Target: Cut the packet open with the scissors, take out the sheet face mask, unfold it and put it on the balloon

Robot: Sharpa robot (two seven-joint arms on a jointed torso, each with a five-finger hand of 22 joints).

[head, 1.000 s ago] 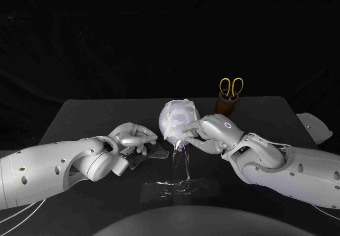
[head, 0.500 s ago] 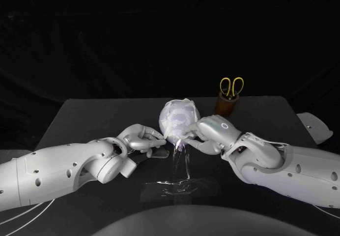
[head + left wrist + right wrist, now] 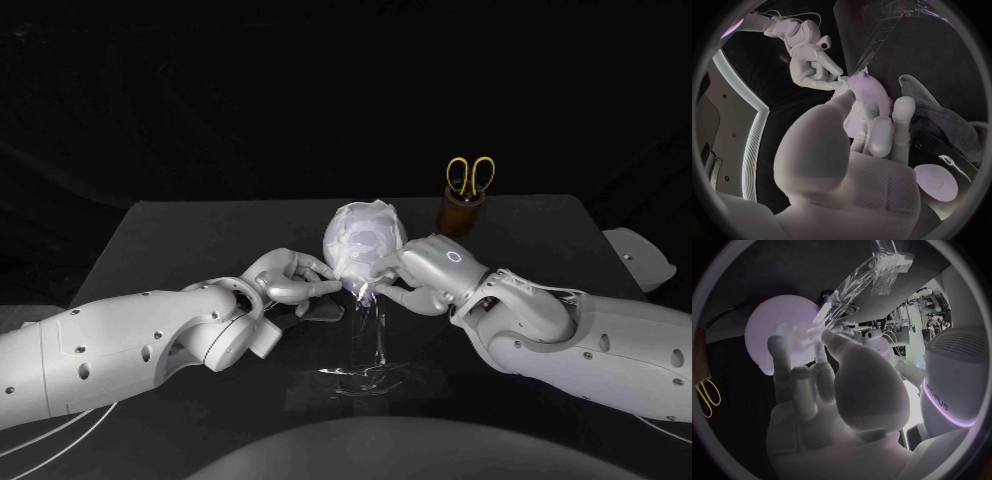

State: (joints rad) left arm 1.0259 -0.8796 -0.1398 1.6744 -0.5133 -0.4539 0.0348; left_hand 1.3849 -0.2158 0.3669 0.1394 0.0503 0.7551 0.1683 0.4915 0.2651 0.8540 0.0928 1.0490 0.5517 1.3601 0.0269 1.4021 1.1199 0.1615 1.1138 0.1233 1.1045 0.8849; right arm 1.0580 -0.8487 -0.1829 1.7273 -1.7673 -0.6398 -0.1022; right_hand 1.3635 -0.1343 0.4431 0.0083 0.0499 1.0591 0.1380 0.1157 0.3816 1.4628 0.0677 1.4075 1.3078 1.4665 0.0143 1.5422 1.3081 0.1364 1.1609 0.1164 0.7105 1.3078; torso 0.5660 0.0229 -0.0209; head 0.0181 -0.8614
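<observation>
A pale balloon [image 3: 361, 232] stands on a clear stand [image 3: 368, 335] at the table's middle, with the thin sheet face mask [image 3: 355, 250] draped over it. My left hand [image 3: 296, 280] reaches the balloon's lower left side and pinches the mask's edge between thumb and fingers. My right hand [image 3: 414, 264] does the same on the lower right side. In the left wrist view my left hand [image 3: 870, 132] sits just under the balloon [image 3: 869, 91], facing my right hand [image 3: 814, 65]. In the right wrist view my right hand [image 3: 814, 375] touches the mask on the balloon [image 3: 776, 325].
Yellow-handled scissors [image 3: 470, 177] stand in a brown holder [image 3: 462, 213] at the back right, also seen as scissors [image 3: 707, 395] beside my right hand. A dark grey cloth [image 3: 942, 120] lies under my left hand. The stand's clear base [image 3: 361, 380] sits near the front edge.
My left hand has moved slightly right at the balloon's lower left side. My right hand has stayed on the balloon.
</observation>
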